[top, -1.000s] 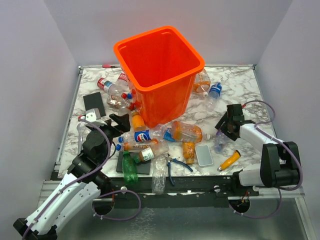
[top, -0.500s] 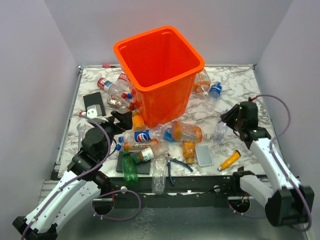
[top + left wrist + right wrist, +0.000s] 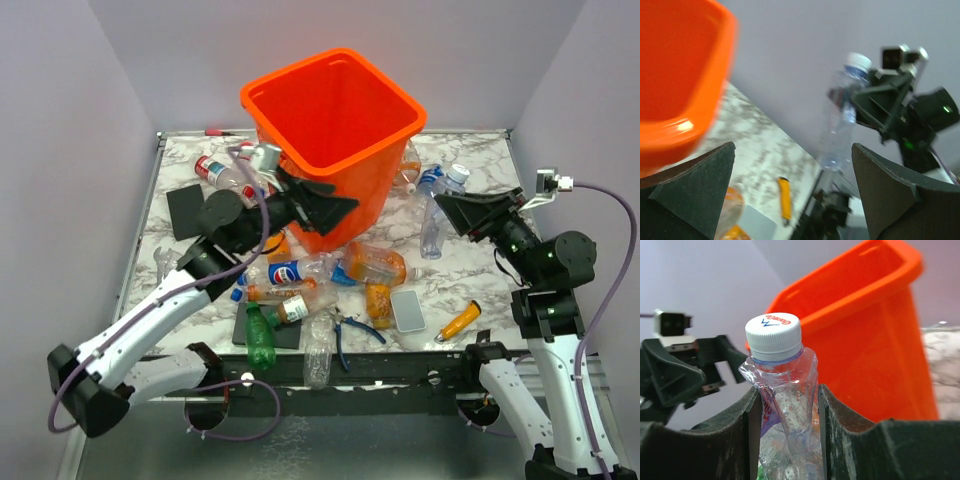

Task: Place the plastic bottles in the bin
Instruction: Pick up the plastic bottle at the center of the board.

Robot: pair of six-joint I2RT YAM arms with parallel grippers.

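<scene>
1. The right fingers are clamped on a small clear plastic bottle with a white screw cap. They grip it on the shoulder, just below the cap.
2. This bottle hangs in the air over the right side of the white marbled tabletop. It is beside the right wall of the large bright orange plastic bin and not yet over the bin's opening.
3. The bottle's wall is visibly creased between the fingers. It looks empty, so it is judged to be very light, thin-walled and easily crushed, and its smooth skin may slip.
4. The neck and cap are judged to be the stiffest part. A hold close beneath them, as here, should deform least and leave the long body free to swing.
5. The left fingers are spread wide apart and hold nothing. They stand close against the bin's near wall, though whether they touch it cannot be told.
6. The other bottles lie on their sides on the tabletop in front of the bin. They include a blue-labelled clear bottle, an orange-tinted bottle and a green bottle near the front edge. More bottles lie by the bin's far-left side.
7. These bottles overlap and would probably roll when nudged. Each is best taken across its body or at its neck.
</scene>
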